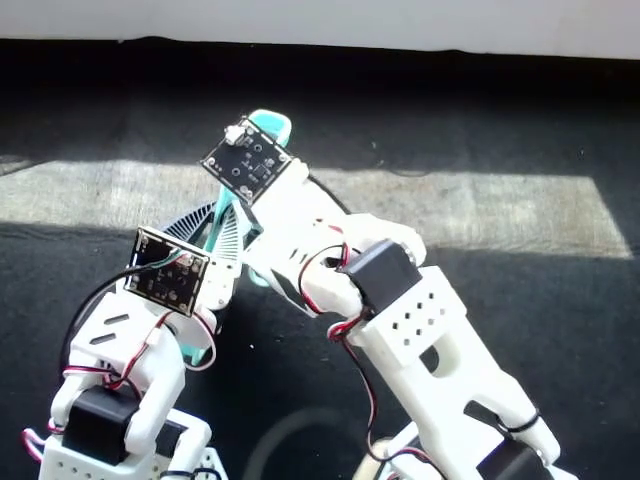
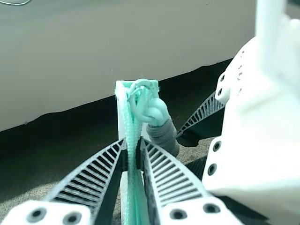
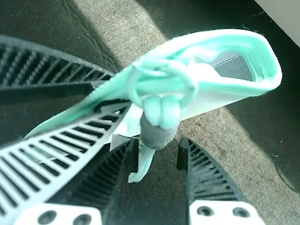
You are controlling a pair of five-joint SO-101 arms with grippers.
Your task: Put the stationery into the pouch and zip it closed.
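Pouch [image 1: 272, 124] held up above table, left of centre, edge clenched in left gripper [image 2: 132, 157]. Right gripper [image 3: 157, 157] at zipper pull [image 3: 158, 126]; grip cannot tell. Fabric likely soft, light, floppy: hold seam taut, tug by pull.

Table [image 1: 560, 330] is covered with a dark, felt-like cloth. A broad sunlight band [image 1: 500, 210] crosses it from side to side; the cloth reads grey-tan inside the band and near black outside it. A pale wall [image 1: 400, 25] runs along the far edge, meeting the cloth in a slightly wavy line. A faint grey arc [image 1: 290, 418] lies on the cloth near the front; identity unclear.
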